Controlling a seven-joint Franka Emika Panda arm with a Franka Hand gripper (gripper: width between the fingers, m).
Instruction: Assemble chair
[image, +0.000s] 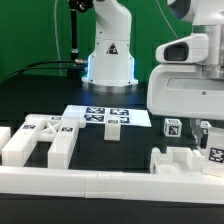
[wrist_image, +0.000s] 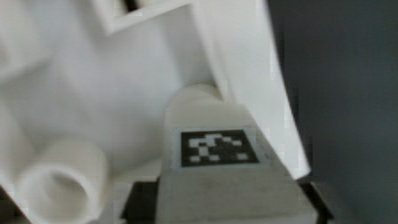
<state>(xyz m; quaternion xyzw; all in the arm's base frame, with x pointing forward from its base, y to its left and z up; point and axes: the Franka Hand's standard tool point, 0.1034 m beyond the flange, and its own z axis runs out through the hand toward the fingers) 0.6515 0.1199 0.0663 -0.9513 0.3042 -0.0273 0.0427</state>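
Jaws flanking chunky white plastic chair piece (wrist_image: 224, 192) with black-and-white square tag (wrist_image: 219, 147); they grip it.

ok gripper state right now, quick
gripper: jaws sit either side of a tagged white chair piece; they are clamped on it

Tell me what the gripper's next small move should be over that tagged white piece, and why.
Likely open the gripper to let go: the tagged chair piece sits centred between its dark fingers, already pinched.
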